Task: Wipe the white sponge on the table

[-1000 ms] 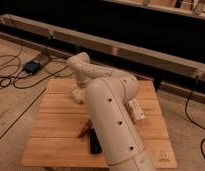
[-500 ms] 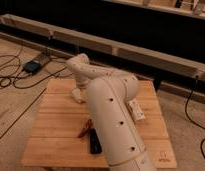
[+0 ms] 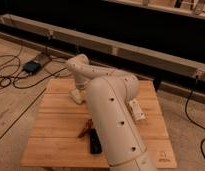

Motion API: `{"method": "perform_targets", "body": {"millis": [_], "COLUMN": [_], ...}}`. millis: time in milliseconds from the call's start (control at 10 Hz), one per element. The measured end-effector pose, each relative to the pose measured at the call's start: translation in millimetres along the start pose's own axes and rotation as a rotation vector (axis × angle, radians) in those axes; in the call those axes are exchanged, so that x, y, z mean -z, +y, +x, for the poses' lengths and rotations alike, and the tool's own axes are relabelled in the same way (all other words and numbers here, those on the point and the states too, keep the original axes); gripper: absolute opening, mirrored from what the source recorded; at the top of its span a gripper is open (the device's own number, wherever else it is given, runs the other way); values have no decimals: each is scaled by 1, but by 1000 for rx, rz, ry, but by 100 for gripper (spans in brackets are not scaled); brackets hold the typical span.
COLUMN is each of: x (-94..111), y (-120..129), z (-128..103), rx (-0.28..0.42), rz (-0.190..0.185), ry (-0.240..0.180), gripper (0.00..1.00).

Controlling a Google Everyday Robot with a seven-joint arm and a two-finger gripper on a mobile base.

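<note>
The table (image 3: 56,120) is a square light-brown table with a plank top. My white arm reaches over its middle and bends down to the back left part. My gripper (image 3: 76,96) is at the arm's end, low on the table top there. A small cream-white block that looks like the white sponge (image 3: 74,98) shows right at the gripper, against the wood. The arm hides how the gripper meets it.
A white packet (image 3: 137,110) lies right of the arm. A red-brown object (image 3: 86,128) and a black object (image 3: 95,142) lie near the front. Cables and a dark box (image 3: 33,65) are on the floor at left. A long rail (image 3: 126,47) runs behind.
</note>
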State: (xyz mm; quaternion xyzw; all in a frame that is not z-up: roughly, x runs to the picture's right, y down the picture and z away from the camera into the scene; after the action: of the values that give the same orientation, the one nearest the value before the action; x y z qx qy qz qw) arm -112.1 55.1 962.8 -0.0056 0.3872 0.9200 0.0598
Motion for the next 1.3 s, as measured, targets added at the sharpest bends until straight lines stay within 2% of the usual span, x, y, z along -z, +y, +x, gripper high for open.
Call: {"method": "perform_targets", "body": {"millis": [400, 700, 900, 1300], "x": [-1, 0, 5, 3], "y": [-7, -13, -20, -46], "z": [-1, -6, 3, 39], "rx": [46, 115, 195, 356], "rz": [11, 11, -9, -62], "ry": [-34, -117, -176, -265], "gripper": [0, 0, 0, 0]}}
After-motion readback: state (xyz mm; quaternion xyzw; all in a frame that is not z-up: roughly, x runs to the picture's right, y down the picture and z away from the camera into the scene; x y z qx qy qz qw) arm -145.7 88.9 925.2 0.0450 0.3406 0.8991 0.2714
